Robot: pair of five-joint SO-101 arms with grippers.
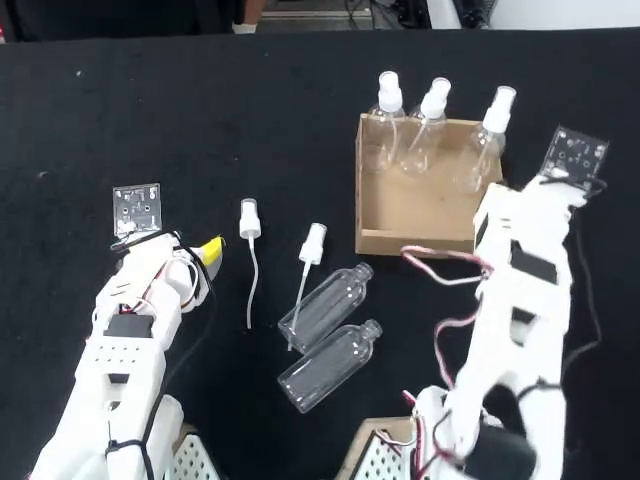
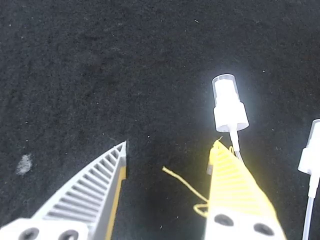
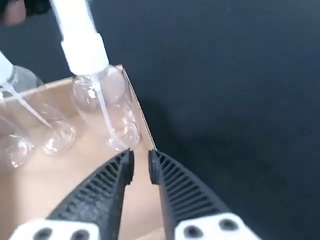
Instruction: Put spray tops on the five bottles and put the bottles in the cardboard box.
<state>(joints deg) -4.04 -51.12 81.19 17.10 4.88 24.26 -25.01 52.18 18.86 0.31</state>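
Observation:
Three clear bottles with white spray tops stand along the far wall of the cardboard box. Two uncapped bottles lie on the black table in front of the box. Left of them lie two loose spray tops with their tubes. My left gripper hovers open just short of the nearer spray top, the yellow finger beside its tube. My right gripper is over the box's right wall, shut and holding nothing, by the capped bottle.
The second loose spray top lies further along past the yellow finger. Red and white cables hang from the right arm over the box's front corner. Both arm bases stand at the near table edge. Bare black cloth stretches across the far left.

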